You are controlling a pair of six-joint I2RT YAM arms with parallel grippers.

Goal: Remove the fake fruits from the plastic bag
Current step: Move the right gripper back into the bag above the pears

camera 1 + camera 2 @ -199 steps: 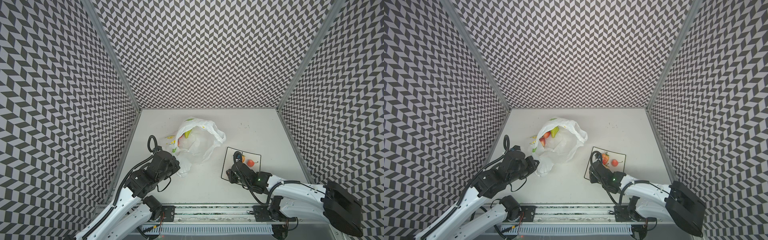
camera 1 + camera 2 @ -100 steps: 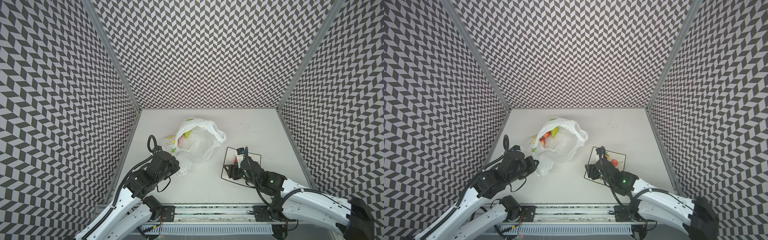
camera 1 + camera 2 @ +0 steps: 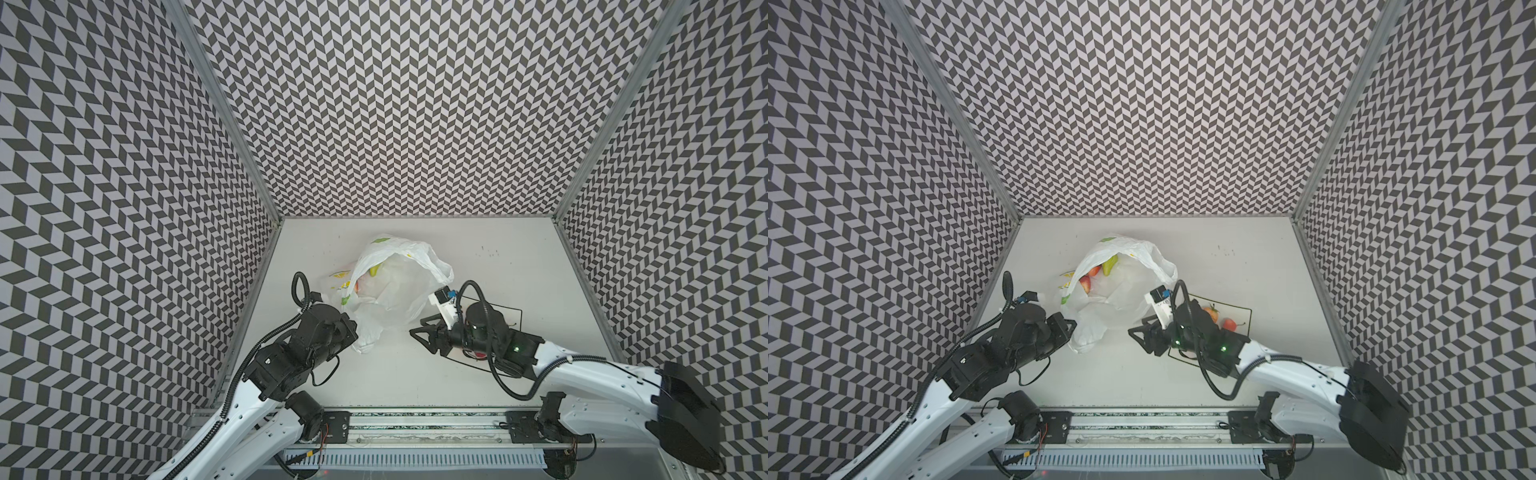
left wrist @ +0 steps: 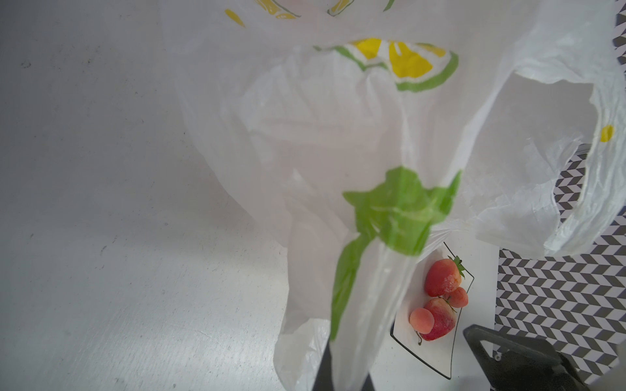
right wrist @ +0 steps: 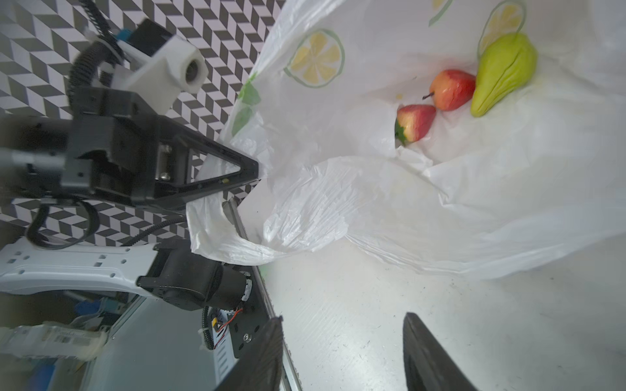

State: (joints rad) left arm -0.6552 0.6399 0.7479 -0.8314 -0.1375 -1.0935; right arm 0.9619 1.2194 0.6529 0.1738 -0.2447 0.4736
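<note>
White tabletop [image 3: 498,249], right end effector [image 3: 417,337] moved beside bag [image 3: 399,291]

Both top views look steeply down from high above the front rail, far off, taking in the whole surface [image 3: 498,257], both arms and the patterned walls [image 3: 415,104]. The left wrist camera sits just behind the left jaws, very close to the plastic bag [image 4: 338,135] ahead of them, with the plate [image 4: 433,353] beyond. The right wrist camera looks out past the right jaws, low and near, into that bag's mouth, which both top views share.
</note>
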